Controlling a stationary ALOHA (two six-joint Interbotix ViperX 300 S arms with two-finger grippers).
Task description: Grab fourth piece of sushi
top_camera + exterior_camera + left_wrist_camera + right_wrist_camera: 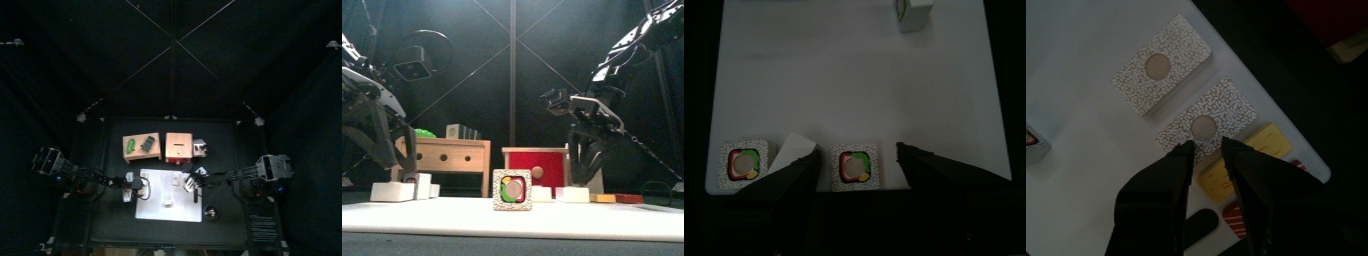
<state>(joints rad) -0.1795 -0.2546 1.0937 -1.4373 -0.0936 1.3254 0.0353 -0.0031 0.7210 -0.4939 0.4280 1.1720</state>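
In the left wrist view two sushi rolls with pink and green filling lie flat on the white mat point(858, 80). My left gripper point(858, 172) is open, with its jaws on either side of one roll point(858, 166). The other roll point(744, 163) lies just outside one jaw. In the front view a roll point(512, 190) stands on edge at the mat's middle. My right gripper point(1209, 150) is narrowly open and empty, its tips just short of a white speckled rice piece point(1204, 125). A second rice piece point(1160, 65) lies beyond it.
A wooden box point(138, 145) and a red box point(181, 147) stand behind the mat point(167, 200). Yellow and red pieces point(1264, 150) lie on the mat beside the right jaws. A small white block point(914, 12) sits at the mat's far edge.
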